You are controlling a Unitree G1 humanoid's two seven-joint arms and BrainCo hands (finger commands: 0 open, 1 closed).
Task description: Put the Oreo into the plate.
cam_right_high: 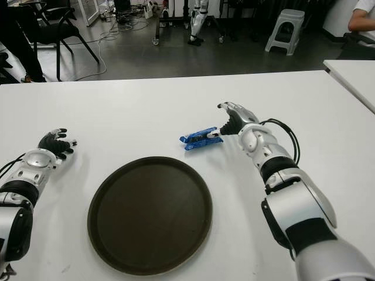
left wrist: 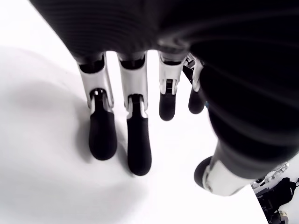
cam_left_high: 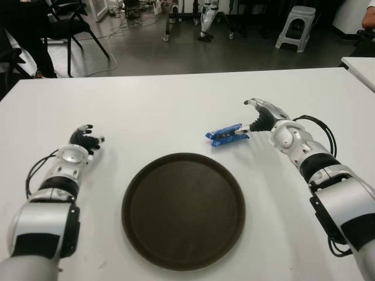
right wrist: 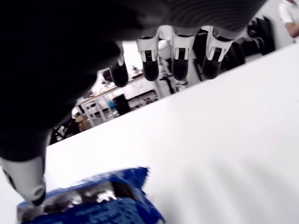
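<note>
The blue foil Oreo packet is seen on the white table, just beyond the round dark plate. The right hand, fingers spread, is placed against its end; a grasp is judged next. The left hand, fingers relaxed, is seen left of the plate.

The Oreo packet is blue, the round plate is dark brown, and the table is plain white.

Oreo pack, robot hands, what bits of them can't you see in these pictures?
- Oreo pack: right wrist view cuts its lower part at the picture's edge; the right hand covers one end in the eye views.
- Pack's print: too small in the eye views.
- Left hand: in its wrist view, its own dark palm hides the plate.
</note>
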